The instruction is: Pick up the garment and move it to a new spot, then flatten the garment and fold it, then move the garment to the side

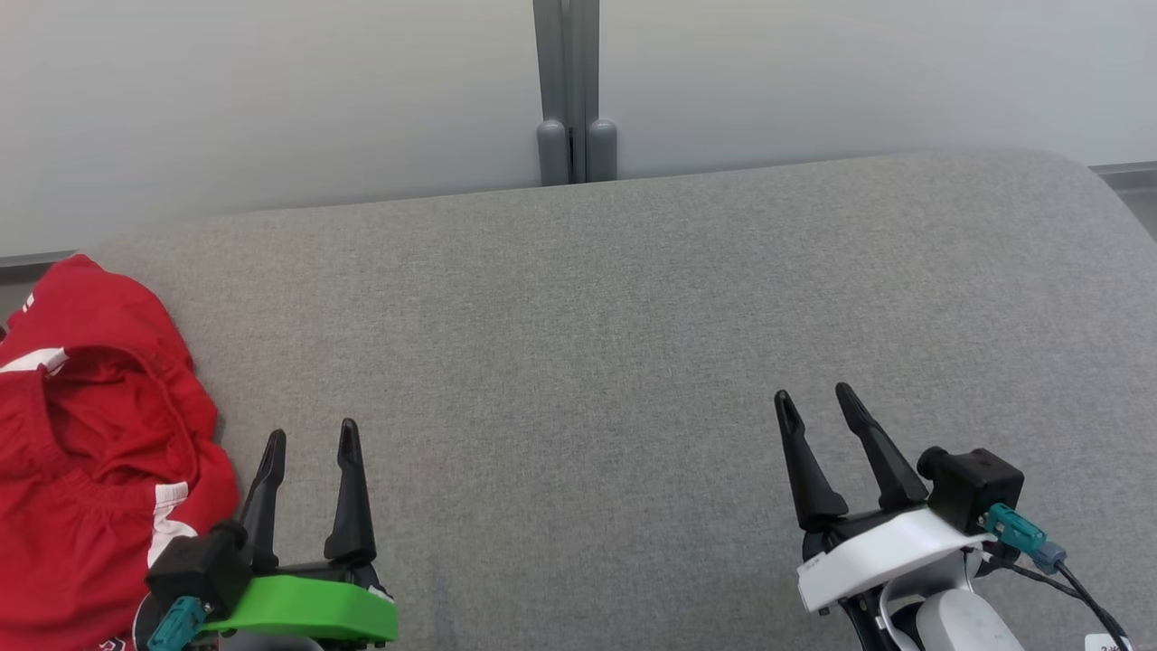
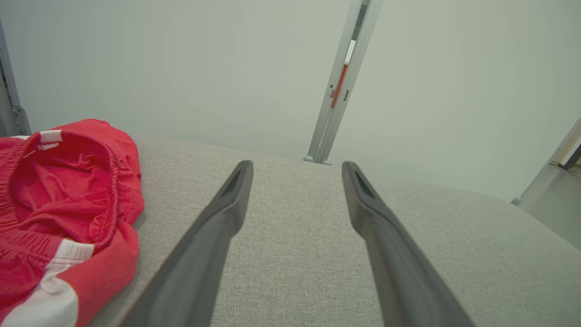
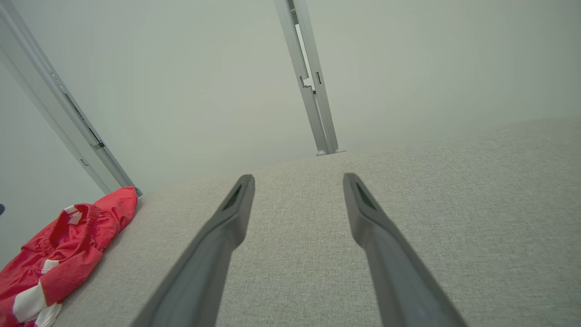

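The garment (image 1: 90, 434) is a crumpled red piece with white stripes and an elastic waistband, lying at the far left of the grey fabric surface (image 1: 597, 344). It also appears as the red garment (image 2: 59, 204) left of my left fingers, and as the garment (image 3: 68, 250) at the lower left of the right wrist view. My left gripper (image 1: 310, 434) is open just right of the garment, not touching it, with nothing between its fingers. My right gripper (image 1: 818, 398) stands open and empty over bare fabric at the lower right.
A pale wall panel with a grey metal post (image 1: 568, 90) runs along the far edge of the surface. The surface rounds off at its right corner (image 1: 1085, 181). Wide bare fabric lies between and ahead of the two grippers.
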Available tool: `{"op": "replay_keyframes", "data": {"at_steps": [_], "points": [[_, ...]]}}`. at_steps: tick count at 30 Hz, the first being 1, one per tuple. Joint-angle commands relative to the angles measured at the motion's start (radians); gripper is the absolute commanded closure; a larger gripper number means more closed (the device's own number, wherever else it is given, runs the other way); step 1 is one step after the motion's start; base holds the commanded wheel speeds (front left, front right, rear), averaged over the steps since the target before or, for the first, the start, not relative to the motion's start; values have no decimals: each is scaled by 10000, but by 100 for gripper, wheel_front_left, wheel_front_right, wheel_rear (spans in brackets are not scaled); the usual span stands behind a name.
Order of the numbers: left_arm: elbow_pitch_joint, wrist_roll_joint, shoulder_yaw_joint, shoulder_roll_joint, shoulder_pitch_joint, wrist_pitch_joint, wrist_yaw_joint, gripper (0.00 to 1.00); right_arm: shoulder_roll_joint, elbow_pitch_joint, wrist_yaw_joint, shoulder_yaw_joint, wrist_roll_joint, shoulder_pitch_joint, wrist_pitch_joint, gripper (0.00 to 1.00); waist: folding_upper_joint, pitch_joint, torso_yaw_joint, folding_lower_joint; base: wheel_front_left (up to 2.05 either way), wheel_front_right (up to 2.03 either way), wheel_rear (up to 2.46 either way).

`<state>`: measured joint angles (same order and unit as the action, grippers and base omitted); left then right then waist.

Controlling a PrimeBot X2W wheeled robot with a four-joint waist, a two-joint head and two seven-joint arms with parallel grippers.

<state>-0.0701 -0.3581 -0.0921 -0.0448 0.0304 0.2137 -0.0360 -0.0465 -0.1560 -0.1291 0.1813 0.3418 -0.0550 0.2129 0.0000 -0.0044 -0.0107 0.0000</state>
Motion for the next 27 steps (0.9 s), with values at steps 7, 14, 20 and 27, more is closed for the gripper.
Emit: {"op": "replay_keyframes", "data": {"at_steps": [7, 14, 20, 27], "points": [[184, 672, -9, -81, 125, 202, -67, 0, -49, 79, -22, 96, -642, 74, 226, 0, 0, -22, -39, 0, 0, 0, 0], [164, 1180, -97, -85, 142, 342, -41, 0, -51, -33, -17, 242, -1110, 145, 347, 0, 0, -15, -46, 0, 0, 0, 0], [102, 1619, -176, -87, 177, 454, 24, 0, -54, -85, -17, 405, -1411, 150, 457, 0, 0, -32, -22, 0, 0, 0, 0], [49, 1936, -185, -89, 204, 516, 86, 0, -57, -35, -18, 427, -1687, 179, 533, 0, 0, -35, 4, 0, 0, 0, 0]]}}
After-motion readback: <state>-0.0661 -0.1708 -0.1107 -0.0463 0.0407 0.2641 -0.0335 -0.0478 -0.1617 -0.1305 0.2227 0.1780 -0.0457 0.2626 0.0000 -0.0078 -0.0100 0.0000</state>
